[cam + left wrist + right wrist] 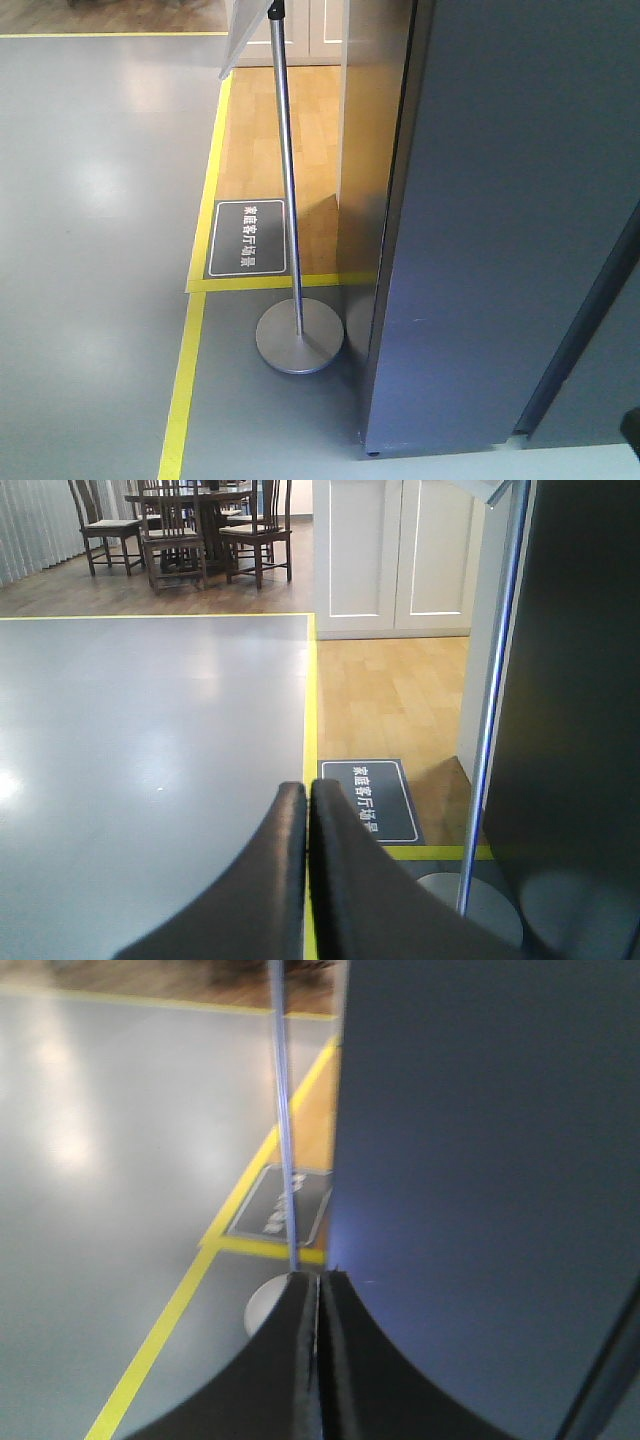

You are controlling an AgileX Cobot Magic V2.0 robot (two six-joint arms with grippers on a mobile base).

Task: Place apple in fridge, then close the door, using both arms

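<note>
Fridge (500,220) top cut off; sign stand (290,200) top cropped.

The left gripper (307,792) has its two dark, curved fingers (270,880) pressed together with nothing between them, pointing forward and slightly down. The right gripper (320,1282) is likewise closed, its black fingers (355,1360) meeting along a thin seam, empty. Neither arm shows clearly in the front view.
</note>
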